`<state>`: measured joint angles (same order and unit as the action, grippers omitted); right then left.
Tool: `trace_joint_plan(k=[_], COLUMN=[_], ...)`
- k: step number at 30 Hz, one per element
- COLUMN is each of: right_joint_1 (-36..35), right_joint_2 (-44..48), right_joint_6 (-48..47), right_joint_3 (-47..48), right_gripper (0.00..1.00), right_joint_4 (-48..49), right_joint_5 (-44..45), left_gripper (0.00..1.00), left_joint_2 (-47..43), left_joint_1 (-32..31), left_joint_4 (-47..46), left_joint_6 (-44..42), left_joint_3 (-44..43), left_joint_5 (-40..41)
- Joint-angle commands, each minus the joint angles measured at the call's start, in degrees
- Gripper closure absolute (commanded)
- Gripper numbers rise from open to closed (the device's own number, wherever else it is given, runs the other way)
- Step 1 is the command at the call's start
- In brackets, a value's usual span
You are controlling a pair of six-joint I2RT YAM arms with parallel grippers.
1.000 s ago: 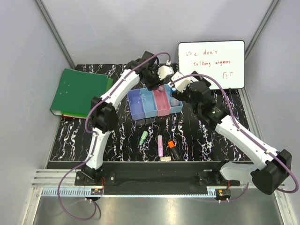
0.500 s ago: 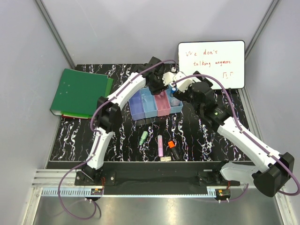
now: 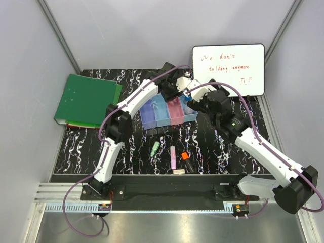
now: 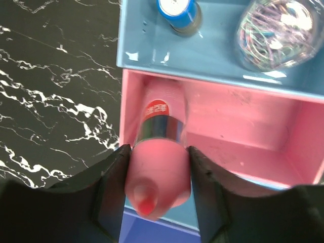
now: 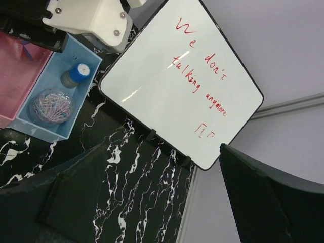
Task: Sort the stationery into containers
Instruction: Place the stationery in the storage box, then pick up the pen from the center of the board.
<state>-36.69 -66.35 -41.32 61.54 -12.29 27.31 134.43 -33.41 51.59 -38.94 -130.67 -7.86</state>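
My left gripper (image 4: 158, 188) is opening around the cap of the pink-capped tube (image 4: 161, 119), whose body slants down into the pink bin (image 4: 243, 126) of the containers (image 3: 167, 112). In the light blue bin (image 4: 152, 56) beside it stand the blue-capped bottle (image 4: 177, 12) and the clear round jar (image 4: 276, 33). My right gripper (image 5: 167, 202) is open and holds nothing; it hangs beside that bin and faces the whiteboard. On the mat in front lie a green highlighter (image 3: 155, 148), a pink highlighter (image 3: 173, 157), an orange-capped marker (image 3: 187, 161) and a beige eraser (image 3: 178, 171).
A whiteboard (image 3: 228, 68) with red writing leans at the back right, close behind my right gripper. A green binder (image 3: 86, 99) lies at the back left. The two blue bins (image 3: 152, 112) are at the row's left end.
My left arm has come down a little over the pink bin, carrying the tube. The right arm has shifted only slightly.
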Motion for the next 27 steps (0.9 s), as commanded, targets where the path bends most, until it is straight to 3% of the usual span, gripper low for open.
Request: trace_joint_plan(k=[1, 2, 4, 19, 27], right_joint_1=[0.21, 0.21, 0.21, 0.21, 0.13], right_joint_2=[1.84, 1.84, 1.84, 1.92, 2.36], right_joint_6=[1.24, 1.42, 1.42, 1.86, 2.74], right_joint_3=[0.16, 0.25, 0.34, 0.25, 0.34], right_gripper=[0.00, 0.00, 0.01, 0.00, 0.00], right_joint_4=[0.69, 0.52, 0.52, -0.71, -2.65], right_joint_5=[-0.77, -0.77, -0.85, -1.65, -2.26], left_gripper=[0.45, 0.43, 0.26, 0.22, 0.16], left_joint_2=[-1.37, -1.36, -1.36, -7.42, -21.39], left_joint_1=[-0.25, -0.25, -0.25, -0.25, -0.25], left_joint_4=[-7.82, -8.00, -8.17, -13.98, -14.68], left_joint_6=[1.85, 2.02, 1.85, 6.32, 12.39], left_joint_3=[-0.02, -0.11, -0.02, 4.63, 11.57], left_joint_5=[3.19, 3.20, 3.37, 3.29, 0.56])
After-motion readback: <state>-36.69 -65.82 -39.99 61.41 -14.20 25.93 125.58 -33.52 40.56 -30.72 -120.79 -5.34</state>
